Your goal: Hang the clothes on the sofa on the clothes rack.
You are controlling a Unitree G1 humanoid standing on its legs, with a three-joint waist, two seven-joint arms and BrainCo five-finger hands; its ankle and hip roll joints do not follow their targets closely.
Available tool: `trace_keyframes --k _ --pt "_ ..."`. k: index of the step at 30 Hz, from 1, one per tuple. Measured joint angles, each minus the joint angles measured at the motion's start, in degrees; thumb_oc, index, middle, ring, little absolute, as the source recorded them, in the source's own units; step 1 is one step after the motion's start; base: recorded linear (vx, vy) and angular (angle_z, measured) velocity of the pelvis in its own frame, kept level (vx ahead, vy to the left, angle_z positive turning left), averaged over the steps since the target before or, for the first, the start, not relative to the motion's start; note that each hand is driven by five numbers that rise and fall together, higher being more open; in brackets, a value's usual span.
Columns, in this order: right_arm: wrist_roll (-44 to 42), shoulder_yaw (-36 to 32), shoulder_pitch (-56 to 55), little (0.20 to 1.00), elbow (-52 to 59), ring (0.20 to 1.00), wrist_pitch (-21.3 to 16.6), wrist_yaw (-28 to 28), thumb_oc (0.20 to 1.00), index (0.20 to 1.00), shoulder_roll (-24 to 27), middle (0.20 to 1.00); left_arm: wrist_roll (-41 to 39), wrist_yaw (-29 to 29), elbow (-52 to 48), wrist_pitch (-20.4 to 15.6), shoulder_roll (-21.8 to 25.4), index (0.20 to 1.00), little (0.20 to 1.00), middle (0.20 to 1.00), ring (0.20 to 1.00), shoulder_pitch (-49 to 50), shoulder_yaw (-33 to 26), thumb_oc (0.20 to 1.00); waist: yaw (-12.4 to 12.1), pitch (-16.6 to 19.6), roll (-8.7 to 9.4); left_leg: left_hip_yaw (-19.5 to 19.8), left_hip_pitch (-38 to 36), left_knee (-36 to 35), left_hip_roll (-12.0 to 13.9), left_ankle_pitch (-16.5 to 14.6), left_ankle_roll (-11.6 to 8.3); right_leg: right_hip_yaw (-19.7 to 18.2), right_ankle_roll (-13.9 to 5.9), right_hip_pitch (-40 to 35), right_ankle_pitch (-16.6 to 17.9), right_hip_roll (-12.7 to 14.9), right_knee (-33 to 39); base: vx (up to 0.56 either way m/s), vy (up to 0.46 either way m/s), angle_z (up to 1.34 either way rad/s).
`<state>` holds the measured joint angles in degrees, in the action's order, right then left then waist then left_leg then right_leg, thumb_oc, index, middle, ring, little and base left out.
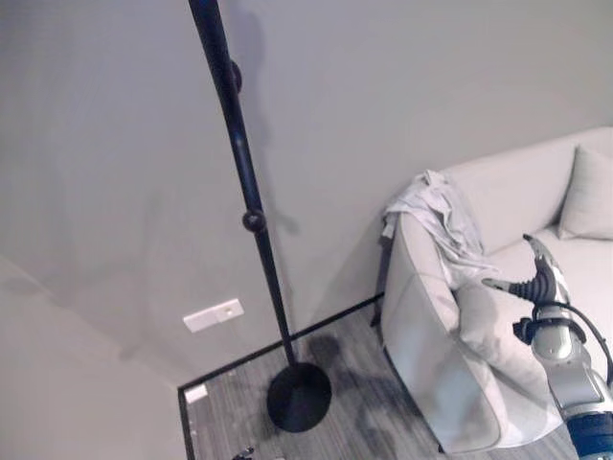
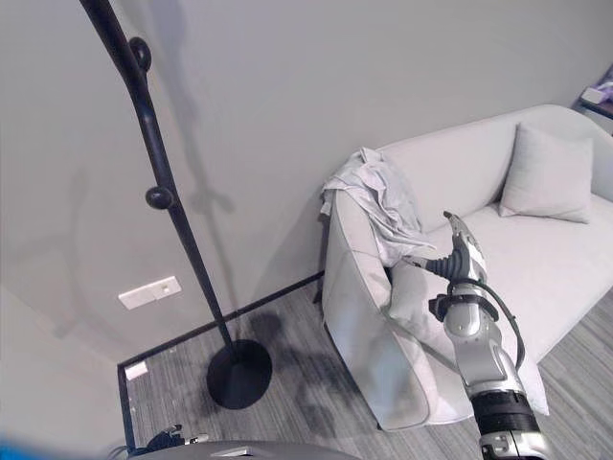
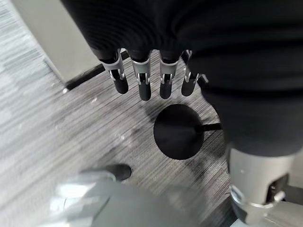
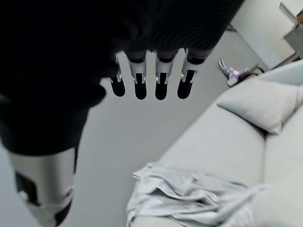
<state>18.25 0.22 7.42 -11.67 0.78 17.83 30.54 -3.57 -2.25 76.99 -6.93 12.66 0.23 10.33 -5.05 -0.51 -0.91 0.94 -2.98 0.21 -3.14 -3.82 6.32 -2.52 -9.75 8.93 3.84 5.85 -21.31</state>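
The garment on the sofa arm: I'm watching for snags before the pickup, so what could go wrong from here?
1. The garment lies crumpled over the sofa arm; the open right hand, raised short of it, may catch only one fold and let the rest trail.
2. The clothes rack is a thin pole with small knobs on a round base; loose cloth could slip off or nudge it.

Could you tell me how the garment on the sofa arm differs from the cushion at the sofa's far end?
The garment is crumpled and draped over the sofa arm, hanging down both sides; the cushion is plump and smooth, propped against the backrest. The garment lies close to the right hand; the cushion sits farther off. Both are pale, near the sofa's own colour.
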Motion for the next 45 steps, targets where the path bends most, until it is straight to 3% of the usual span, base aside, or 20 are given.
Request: trace_keyframes --k 2,4,6,7,9,10,13,17,19,23,27,30,32,35,37,40,45 --pt "0.6 1.2 -0.4 1.000 0.0 1.000 0.0 0.2 1.000 1.000 -0.1 1.000 0.0 -0.2 -0.9 0.1 0.4 1.000 1.000 1.000 1.000 0.9 0.0 1.000 0.0 0.1 -0.98 0.0 -1.6 -0.1 -0.1 0.1 1.32 3.7 0.67 2.3 -2.8 1.4 -7.1 0.17 0.015 0.22" --pt "1.6 2.0 0.2 1.000 0.4 1.000 -0.2 0.3 1.000 1.000 0.0 1.000 0.0 -0.3 -0.7 0.3 0.9 1.000 1.000 1.000 1.000 2.6 0.0 1.000 -0.5 0.6 -0.94 0.1 -2.3 -0.3 -0.8 0.3 1.90 6.1 0.82 2.6 -4.2 3.3 -7.2 0.27 -0.082 0.02" --pt "1.8 2.0 0.4 1.000 1.1 1.000 -0.3 0.3 1.000 1.000 0.0 1.000 0.0 -0.5 -0.2 0.7 0.9 1.000 1.000 1.000 1.000 3.5 0.0 1.000 -0.6 0.7 -0.69 0.1 -2.2 -0.8 -1.0 0.4 1.81 6.2 0.68 0.6 -4.5 3.4 0.8 0.15 -0.105 -0.06" --pt "2.0 1.8 0.3 1.000 1.8 1.000 -0.2 0.3 1.000 1.000 0.1 1.000 0.0 -0.9 0.5 1.1 0.8 1.000 1.000 1.000 1.000 3.7 0.0 1.000 -0.6 0.2 -0.50 -0.1 -2.1 -1.3 -1.4 0.9 1.77 6.0 0.21 -1.7 -4.3 3.2 10.9 0.19 -0.130 -0.11" --pt "2.0 1.6 0.3 1.000 1.6 1.000 0.1 0.4 1.000 1.000 0.5 1.000 0.0 -1.2 1.3 0.9 0.5 1.000 1.000 1.000 1.000 3.4 -0.1 1.000 -0.5 -0.1 -0.44 0.0 -2.0 -1.9 -2.1 0.7 1.39 5.3 -0.65 -2.4 -2.9 3.6 20.5 0.17 -0.105 -0.08" --pt "2.1 1.6 0.5 1.000 1.6 1.000 0.3 0.5 1.000 1.000 1.2 1.000 0.0 -1.4 2.2 0.9 0.3 1.000 1.000 1.000 1.000 2.8 -0.1 1.000 -0.4 -0.4 -0.49 -0.1 -2.2 -2.3 -2.7 1.0 1.89 5.2 -0.94 -2.6 -0.1 4.2 27.2 0.16 -0.090 -0.01" --pt "2.2 1.6 0.4 1.000 0.2 1.000 1.1 0.8 1.000 1.000 3.0 1.000 0.0 -1.6 2.5 0.8 -0.1 1.000 1.000 1.000 1.000 1.7 -0.1 1.000 0.5 -1.3 -0.51 1.0 -3.4 -3.2 -3.4 0.9 1.76 4.6 -1.83 0.5 4.1 5.0 27.4 0.22 -0.153 0.18" --pt "4.0 -0.4 0.0 1.000 -0.5 1.000 2.4 1.8 1.000 1.000 4.7 1.000 0.3 -1.9 1.3 0.6 -0.2 1.000 1.000 1.000 1.000 0.8 -0.5 1.000 1.3 -2.0 0.33 4.5 -6.2 -4.8 -3.9 0.9 1.69 3.5 -1.58 0.4 4.8 4.4 27.4 0.26 -0.225 0.50" --pt "6.0 -4.3 -2.0 1.000 0.4 1.000 3.0 2.9 1.000 1.000 5.2 1.000 1.1 -2.3 1.3 0.4 0.0 1.000 1.000 1.000 1.000 0.5 -1.2 1.000 2.6 -1.1 1.76 7.8 -6.9 -5.1 -4.0 0.7 1.30 4.6 -0.95 -1.9 5.4 4.4 27.4 0.23 -0.271 0.85" --pt "11.7 -10.7 -5.2 1.000 3.2 1.000 3.1 4.5 1.000 1.000 8.2 1.000 5.0 -3.1 1.3 0.5 -0.1 1.000 1.000 1.000 1.000 2.2 -0.1 1.000 3.2 0.2 3.86 9.7 -7.9 -5.3 -3.9 -0.6 -0.83 6.3 1.82 -5.2 8.8 2.9 27.3 0.16 -0.209 0.39" --pt "12.1 -15.2 -5.8 1.000 -1.0 1.000 4.2 7.3 1.000 1.000 10.8 1.000 7.2 -3.1 -0.4 0.0 -0.8 1.000 1.000 1.000 1.000 1.6 2.8 1.000 3.8 0.4 2.53 9.0 -6.6 -3.2 -1.3 -2.7 -4.30 6.8 3.99 -5.2 6.8 0.1 27.1 0.12 -0.173 -0.07" --pt "8.4 -15.4 -3.7 1.000 -7.9 1.000 3.6 8.0 1.000 1.000 13.1 1.000 7.2 -2.9 -0.5 -0.2 -0.9 1.000 1.000 1.000 1.000 -0.9 4.5 1.000 5.0 0.6 2.13 8.8 -5.9 -3.2 0.6 -3.8 -5.80 7.1 5.08 -4.5 5.8 -1.7 27.1 0.12 -0.157 -0.05" --pt "5.2 -10.5 0.7 1.000 -17.1 1.000 2.7 7.9 1.000 1.000 16.1 1.000 7.9 -2.5 -0.8 -0.3 -0.3 1.000 1.000 1.000 1.000 -3.0 8.7 1.000 5.9 0.6 2.41 8.6 -5.6 -4.1 1.5 -3.9 -5.95 7.1 5.55 -3.9 4.8 -2.6 27.3 0.06 -0.124 -0.05" --pt "0.9 -6.6 4.4 1.000 -21.4 1.000 1.0 7.3 1.000 1.000 17.7 1.000 9.0 -2.0 -1.8 -1.1 -0.1 1.000 1.000 1.000 1.000 -5.0 12.0 1.000 6.7 1.1 1.92 8.5 -3.3 -3.6 2.9 -4.1 -6.23 7.9 5.72 -1.9 4.2 -3.8 27.4 0.09 -0.180 0.02" --pt "-2.6 -0.4 9.4 1.000 -30.2 1.000 -0.3 6.7 1.000 1.000 18.6 1.000 8.9 -1.9 -2.7 -1.3 -0.2 1.000 1.000 1.000 1.000 -6.8 15.8 1.000 6.7 1.2 1.83 9.7 0.1 -1.1 4.0 -5.1 -7.83 9.7 5.83 -0.3 4.1 -4.5 27.4 0.13 -0.183 0.21" --pt "-3.6 3.2 12.6 1.000 -32.2 1.000 -0.9 5.3 1.000 1.000 18.7 1.000 8.9 -1.9 -4.8 -2.4 -1.3 1.000 1.000 1.000 1.000 -7.2 16.5 1.000 5.9 1.0 0.87 11.0 2.0 0.4 5.4 -5.6 -8.79 10.9 7.84 0.8 4.3 -6.0 27.1 0.13 -0.129 0.26" --pt "-3.5 7.4 17.9 1.000 -36.8 1.000 -1.4 6.6 1.000 1.000 18.7 1.000 8.9 -1.8 -7.2 -2.5 -2.1 1.000 1.000 1.000 1.000 -6.0 19.7 1.000 4.1 0.4 -1.05 12.6 4.0 2.1 7.0 -7.0 -11.25 12.8 9.21 0.8 3.7 -7.2 27.0 0.12 -0.086 0.18"
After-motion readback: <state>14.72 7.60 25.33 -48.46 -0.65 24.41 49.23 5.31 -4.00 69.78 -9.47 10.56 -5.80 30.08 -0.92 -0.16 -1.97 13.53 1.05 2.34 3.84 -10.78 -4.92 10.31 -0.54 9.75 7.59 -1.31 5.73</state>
